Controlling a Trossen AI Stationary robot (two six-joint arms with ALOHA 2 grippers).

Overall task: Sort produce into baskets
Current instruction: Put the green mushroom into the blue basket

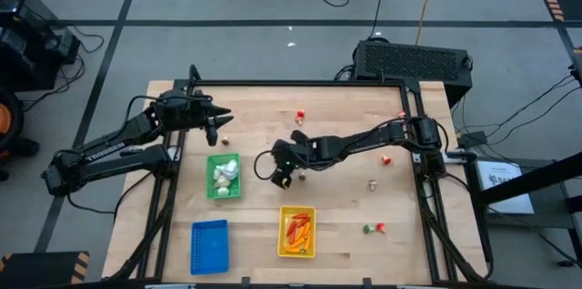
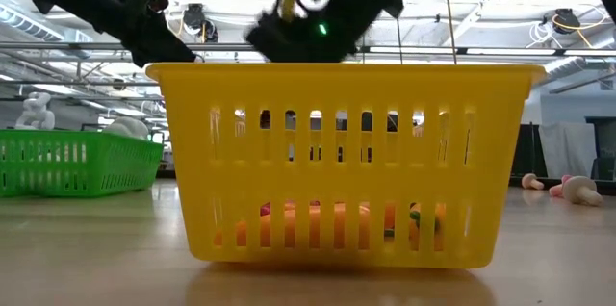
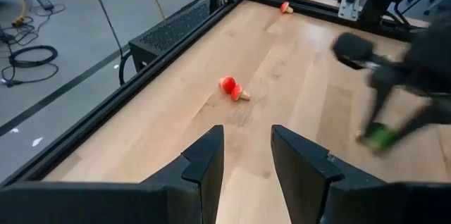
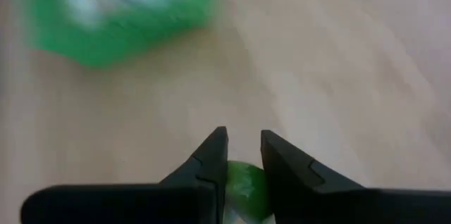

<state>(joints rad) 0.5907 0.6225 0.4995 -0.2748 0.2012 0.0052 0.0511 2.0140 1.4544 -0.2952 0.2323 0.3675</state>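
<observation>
Right gripper (image 4: 243, 155): at table centre, just right of the green basket (image 1: 224, 177); fingers closed down on a small green piece (image 4: 245, 184) pinched between the tips.
Green piece: too blurred to name the vegetable; only a rounded green edge shows below the fingers.
Left gripper (image 3: 246, 155): waiting above the table's far-left part, beyond the green basket; fingers parted, nothing between them.
Green basket: holds white bulbs (image 1: 224, 173).
Yellow basket (image 1: 297, 231): nearer the front edge than the green basket, to its right; holds orange and red pieces.
Blue basket (image 1: 209, 245): in front of the green basket; looks empty.
Loose produce: red-and-white piece (image 3: 232, 88) beyond the green basket toward the far edge; more small pieces well right of it.
Risk, grip: hold appears shallow, at the tips only; the round piece could squirt out on lifting.
Risk, sorting: a green item matches neither filled basket's contents, so wrong placement is possible.
Risk, collision: carrying low could clip a basket rim.
</observation>
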